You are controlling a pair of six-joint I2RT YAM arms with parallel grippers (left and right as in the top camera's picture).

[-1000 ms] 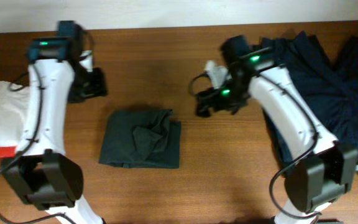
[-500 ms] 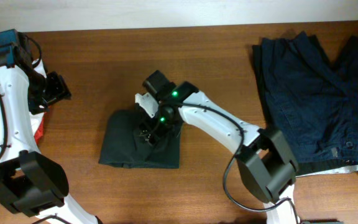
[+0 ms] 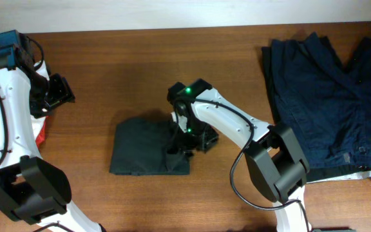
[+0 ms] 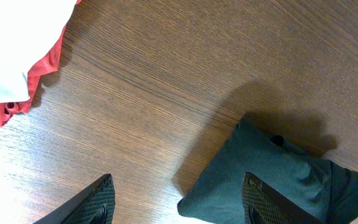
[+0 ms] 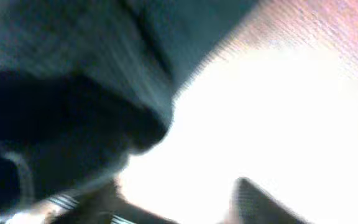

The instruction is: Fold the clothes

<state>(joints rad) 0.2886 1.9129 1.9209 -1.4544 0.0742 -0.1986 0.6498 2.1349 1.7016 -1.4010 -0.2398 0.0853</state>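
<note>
The clothes (image 3: 143,149) lie as a dark greenish folded rectangle on the wooden table (image 3: 127,58), left of centre. My right gripper (image 3: 184,143) is low at the fold's right edge. In the blurred right wrist view the dark clothes (image 5: 61,93) fill the upper left, and the right gripper (image 5: 179,186) has its jaws apart, with bright table between them and cloth by the left finger. My left gripper (image 3: 58,93) hangs open and empty at the far left. The left wrist view shows the left gripper (image 4: 179,208) above bare wood, with a corner of the clothes (image 4: 260,180) below.
A wrinkled navy garment (image 3: 327,96) covers the right end of the table. Folded white and red pieces (image 4: 17,62) lie at the left edge, partly under my left arm (image 3: 11,122). The table's far edge meets a pale wall.
My right arm came from the back right onto the shirt, then slid to its right edge, and the lumpy top now lies flatter. Its jaws have narrowed. My left arm pulled back to the far left.
</note>
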